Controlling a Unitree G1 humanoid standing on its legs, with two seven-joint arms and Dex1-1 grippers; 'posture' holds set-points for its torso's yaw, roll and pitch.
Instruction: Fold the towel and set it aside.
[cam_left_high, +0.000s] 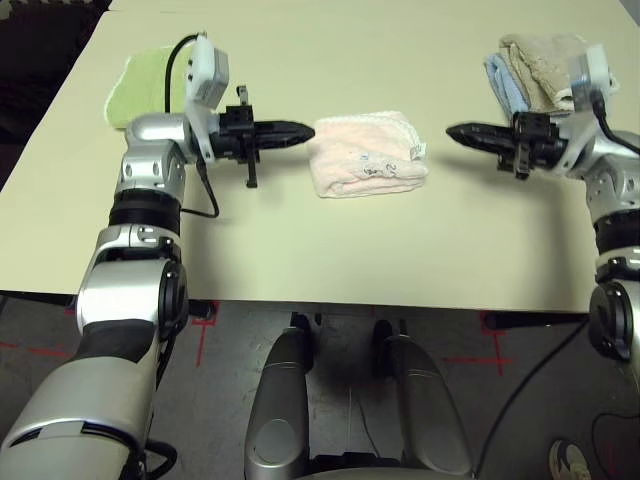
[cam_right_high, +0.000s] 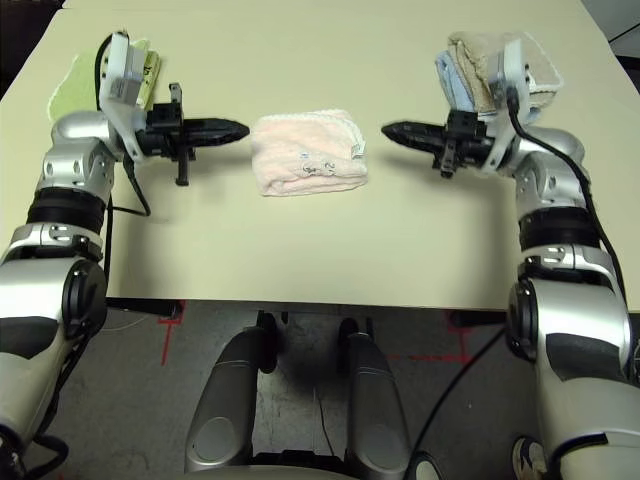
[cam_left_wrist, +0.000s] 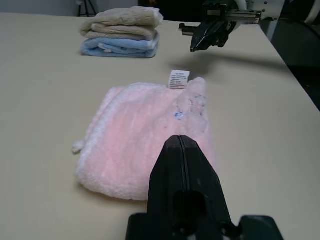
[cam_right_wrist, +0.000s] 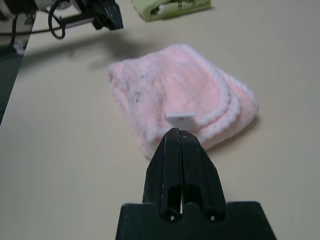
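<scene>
My left gripper (cam_left_high: 300, 132) sits nearest, fingers pressed together on nothing, just left of the towel (cam_left_high: 365, 155). My right gripper (cam_left_high: 462, 132) mirrors it on the towel's far side, also closed and empty. The towel lies folded in a compact pad on the table (cam_left_high: 320, 250), between them. Folding looks done, I'd say; now it needs setting aside, so grip through all layers or the fold springs open. The green towel (cam_left_high: 145, 85) lies beyond its left, the beige and blue stack (cam_left_high: 530, 70) beyond its right. Neither blocks me.
</scene>
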